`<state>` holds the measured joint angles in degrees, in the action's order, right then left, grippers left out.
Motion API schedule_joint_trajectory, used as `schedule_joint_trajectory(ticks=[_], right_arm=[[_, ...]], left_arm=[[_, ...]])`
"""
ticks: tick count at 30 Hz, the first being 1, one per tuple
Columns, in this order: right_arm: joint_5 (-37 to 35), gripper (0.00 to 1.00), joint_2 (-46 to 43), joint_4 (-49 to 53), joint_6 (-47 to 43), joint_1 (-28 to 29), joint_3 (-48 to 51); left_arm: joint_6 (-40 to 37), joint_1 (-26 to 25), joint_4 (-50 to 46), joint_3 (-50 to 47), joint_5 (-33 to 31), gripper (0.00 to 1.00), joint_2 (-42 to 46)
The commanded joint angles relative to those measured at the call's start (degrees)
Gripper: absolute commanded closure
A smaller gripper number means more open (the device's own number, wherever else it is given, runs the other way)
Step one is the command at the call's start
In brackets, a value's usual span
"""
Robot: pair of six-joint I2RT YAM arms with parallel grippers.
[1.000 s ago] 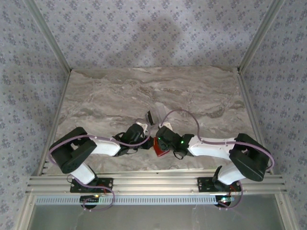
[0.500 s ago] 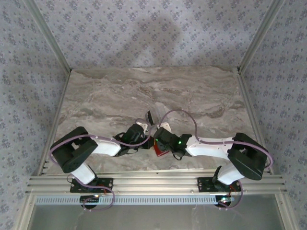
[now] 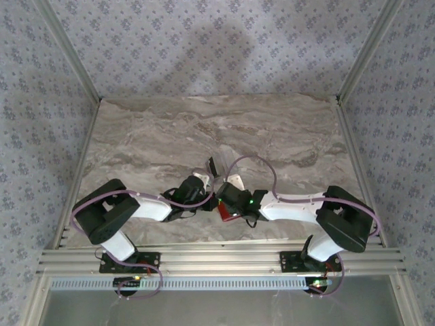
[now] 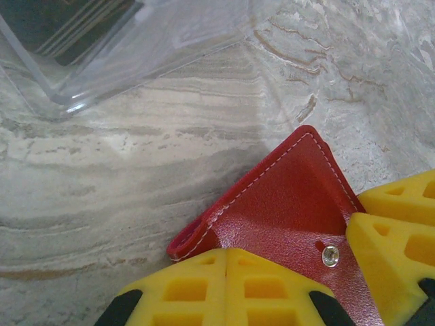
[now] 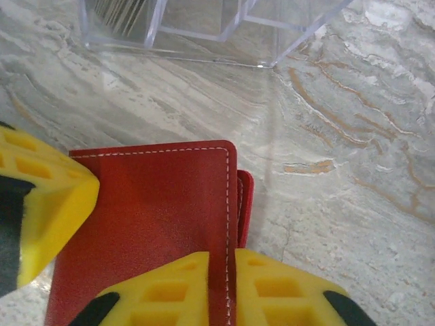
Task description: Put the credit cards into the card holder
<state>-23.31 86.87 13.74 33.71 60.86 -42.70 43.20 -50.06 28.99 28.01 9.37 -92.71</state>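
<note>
So, the card holder (image 4: 272, 210): it's a red leather wallet with pale stitching round the edge and a small silver snap stud (image 4: 331, 255). It sits on the marble-look table (image 4: 102, 170), caught right between the two sets of jaws. From the right wrist cam we can see a second red layer peeking out just past the cover's stitched edge.

The credit cards (image 4: 68, 24) are a dark stack inside the clear plastic box (image 4: 156, 41). That's ahead and to the left of the left jaws, apart from the wallet.

In the top view both arms fold inward from their bases with elbows out to the sides. The wrists meet nose to nose over the wallet, near the middle of the table's near edge.

Left gripper (image 4: 226, 288): the yellow pads are pressed together with no gap we can see. The wallet's leather runs straight into the seam between them, so it looks like it's pinching the wallet.

Right gripper (image 5: 231, 288): not shut yet, pads still closing on the cover's stitched edge. One of the left fingers (image 5: 47, 197) sits off to the left of those jaws, resting on the wallet's left side. On the left wrist cam the right fingers (image 4: 397, 224) show up just right of the left jaws, touching the leather beside the stud.
</note>
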Motion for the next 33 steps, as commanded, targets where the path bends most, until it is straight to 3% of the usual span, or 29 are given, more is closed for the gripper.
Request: schedule_joint_trajectory(ticks=[1,3,9,16,20,30,33], right_arm=[[1.07,0.93,0.69,-0.20,0.11,0.84,-1.86],[2.13,0.98,0.23,-1.29,-0.22,0.90,-1.43],[9.19,0.99,-3.14,-6.80,-1.44,0.28,1.45],[24.31,0.83,-9.01,-17.82,-2.47,-4.72,8.16],[30.97,0.75,-8.06,-22.42,-1.10,-6.92,9.78],[38.52,0.70,-4.51,-33.12,4.93,-10.64,13.25],[33.96,0.70,-4.70,-28.68,4.99,-10.89,12.34]], left_arm=[[0.79,-0.56,-9.38,-2.35,-3.35,1.00,-4.19],[0.89,-0.61,-9.11,-2.35,-3.30,1.00,-4.46],[1.35,-0.56,-8.02,-2.73,-3.28,1.00,-5.11],[2.41,-0.83,-6.28,-3.62,-3.74,1.00,-5.69],[2.92,-1.09,-5.58,-3.71,-4.00,1.00,-6.08],[3.91,-1.62,-4.67,-3.75,-4.71,1.00,-6.92],[4.16,-1.79,-4.10,-3.59,-4.48,1.00,-7.40]])
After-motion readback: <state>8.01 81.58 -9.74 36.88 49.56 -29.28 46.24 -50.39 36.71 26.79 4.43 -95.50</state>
